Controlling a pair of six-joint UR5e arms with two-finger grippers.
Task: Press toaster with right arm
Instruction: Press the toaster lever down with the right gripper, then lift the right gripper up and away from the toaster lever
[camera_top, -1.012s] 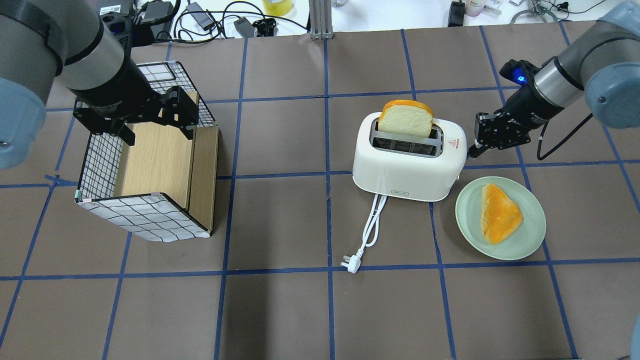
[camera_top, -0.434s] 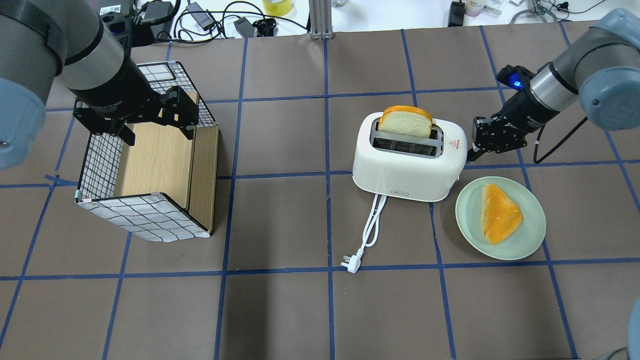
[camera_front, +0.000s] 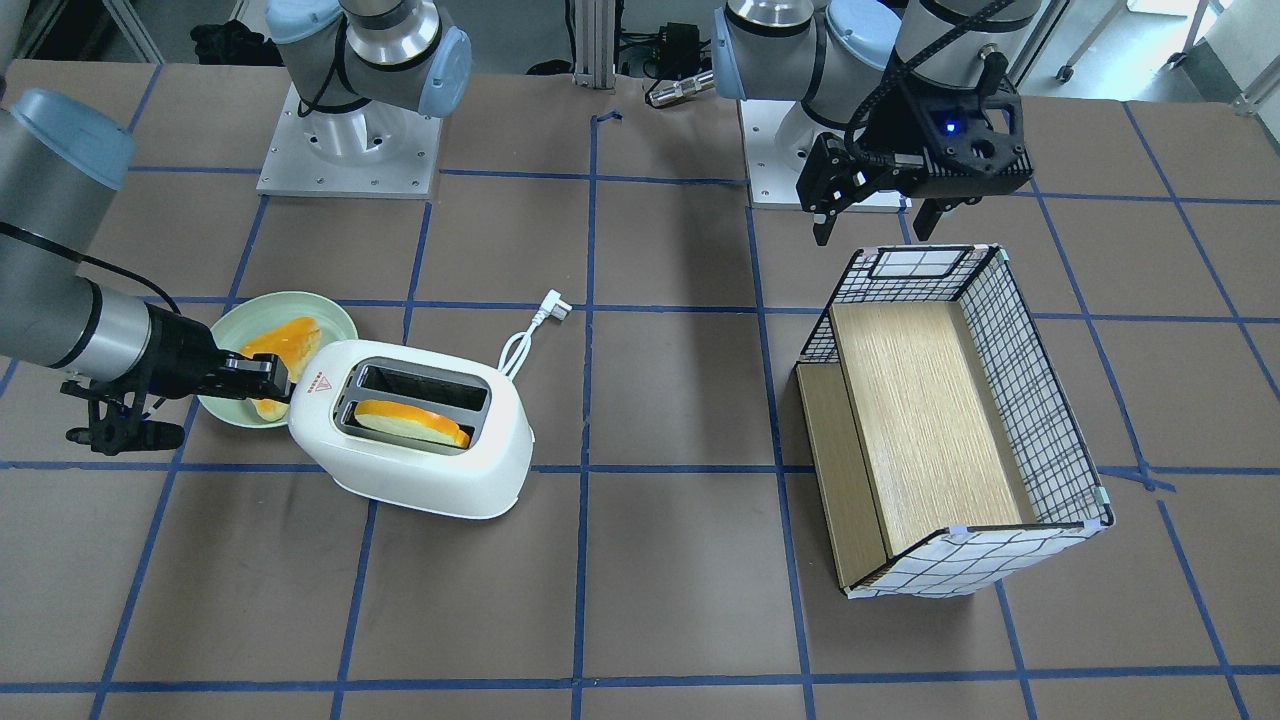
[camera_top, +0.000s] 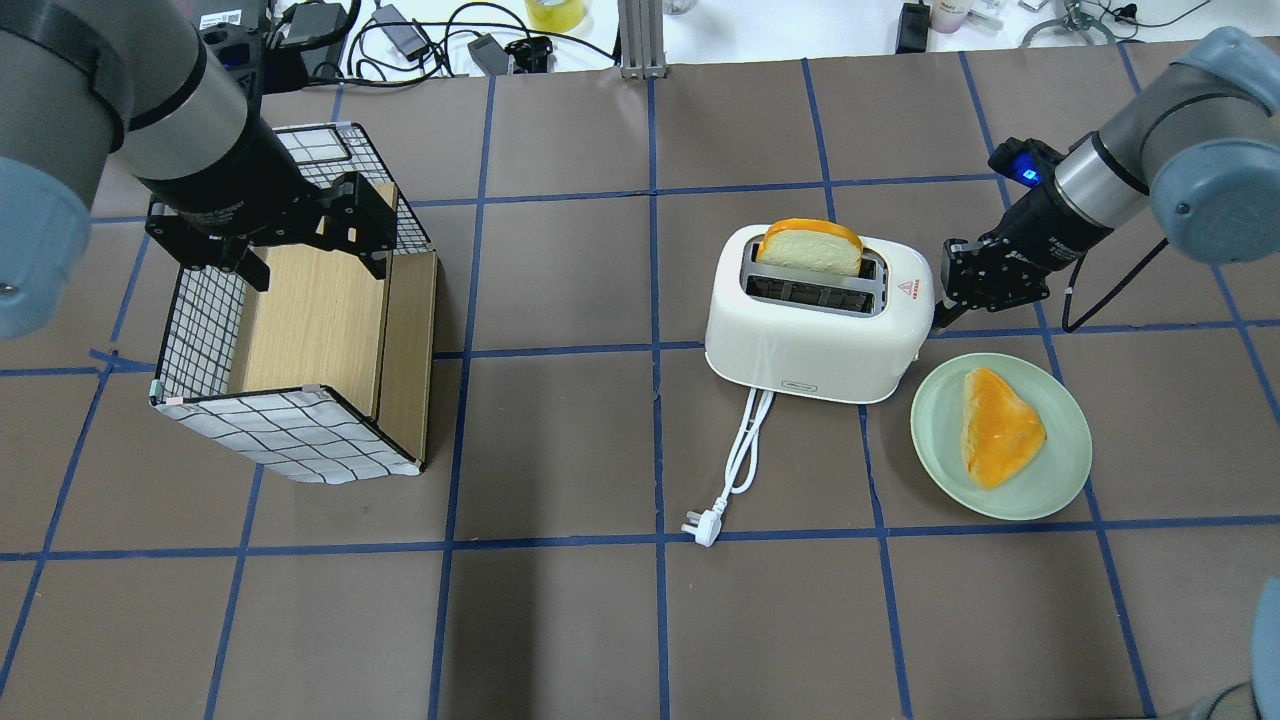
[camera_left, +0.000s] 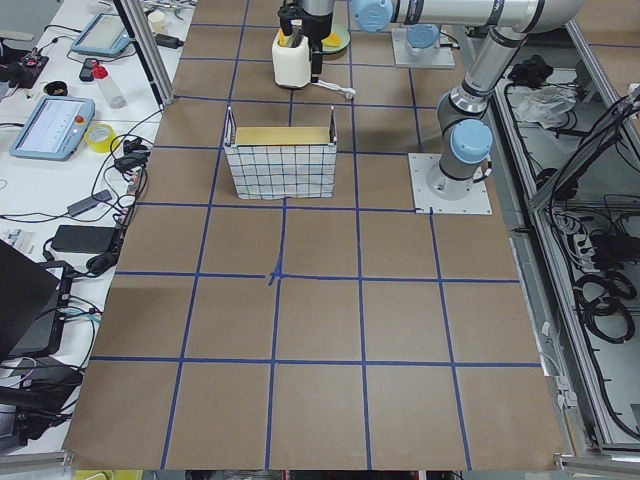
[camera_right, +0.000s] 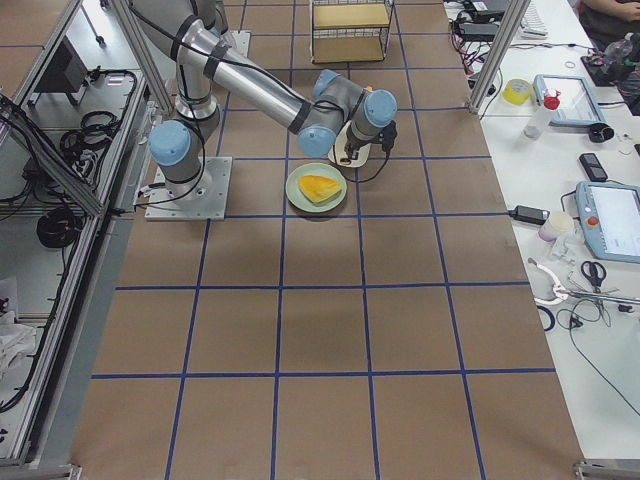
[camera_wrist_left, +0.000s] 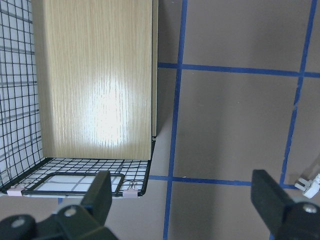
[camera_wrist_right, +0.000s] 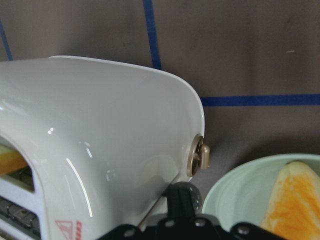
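Black right fingers (camera_top: 944, 311) pressed together, tips apparently touching white toaster (camera_top: 810, 338) end

The right tool (camera_top: 943, 314) sits close at the toaster's (camera_top: 800, 345) lever end, hemmed by the plate (camera_top: 1065, 450) just beside that end. The cord (camera_top: 742, 455) trails from the toaster's robot-facing side. Beyond the toaster's other end, open desk (camera_top: 560, 450) runs to the basket (camera_top: 290, 440).
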